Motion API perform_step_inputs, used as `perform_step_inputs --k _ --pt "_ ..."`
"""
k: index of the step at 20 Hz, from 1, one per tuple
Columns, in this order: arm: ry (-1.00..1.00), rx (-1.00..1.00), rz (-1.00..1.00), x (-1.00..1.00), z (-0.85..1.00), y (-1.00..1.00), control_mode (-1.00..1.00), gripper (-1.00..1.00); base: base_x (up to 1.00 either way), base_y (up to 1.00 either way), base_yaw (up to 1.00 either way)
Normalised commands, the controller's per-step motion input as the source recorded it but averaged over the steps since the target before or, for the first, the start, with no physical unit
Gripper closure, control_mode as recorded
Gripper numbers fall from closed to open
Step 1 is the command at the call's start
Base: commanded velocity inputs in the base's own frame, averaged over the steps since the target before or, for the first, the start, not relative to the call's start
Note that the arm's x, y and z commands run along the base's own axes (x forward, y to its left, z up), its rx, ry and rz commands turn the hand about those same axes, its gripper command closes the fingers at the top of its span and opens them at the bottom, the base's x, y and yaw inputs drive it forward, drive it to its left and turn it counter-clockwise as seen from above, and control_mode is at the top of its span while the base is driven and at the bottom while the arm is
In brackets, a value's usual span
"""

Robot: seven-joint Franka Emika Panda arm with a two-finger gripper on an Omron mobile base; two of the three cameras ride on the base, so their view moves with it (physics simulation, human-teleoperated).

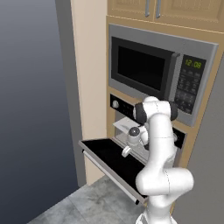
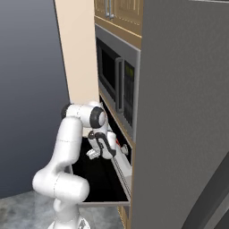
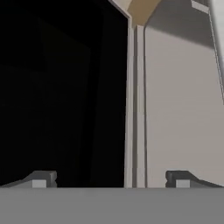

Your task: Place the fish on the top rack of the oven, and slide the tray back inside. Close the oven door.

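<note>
A home kitchen: a built-in oven (image 1: 131,114) with a knob strip sits in a tall wooden unit, its door (image 1: 111,159) dropped open below the jaws, a silver microwave (image 1: 159,70) above them, wood cabinets (image 1: 166,11) higher still, and grey stone floor tiles (image 1: 87,203) beneath.

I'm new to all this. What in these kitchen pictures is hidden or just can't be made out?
- The top rack: in the left base view the arm covers most of it.
- The fish: a tiny red speck near the claw in the right base view is too small to identify.
- The oven cavity: the hand view shows only a pale grey surface inside.
- The oven door: in the right base view its near part is behind the arm.
</note>
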Motion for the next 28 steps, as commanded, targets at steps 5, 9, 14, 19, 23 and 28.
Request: perform_step_inputs --k 5,9,14,19,23,28 --pt "-0.11 -0.03 0.03 -0.28 0.00 0.02 -1.00 -1.00 0.00 0.00 0.00" --pt "-0.21 -0.08 0.16 -1.00 0.29 0.75 -1.00 -1.00 0.00 0.00 0.00" --pt "-0.21 -0.08 0.13 -1.00 0.30 1.00 -1.00 -1.00 0.00 0.00 0.00" --pt "-0.34 -0.02 0.04 -0.92 0.88 0.89 -1.00 -1.00 0.00 0.00 0.00" --pt "-0.44 0.00 0.00 -0.56 1.00 0.48 -1.00 -1.00 0.00 0.00 0.00" --pt "-0.27 0.00 0.02 -0.37 1.00 0.26 -1.00 -1.00 0.00 0.00 0.00"
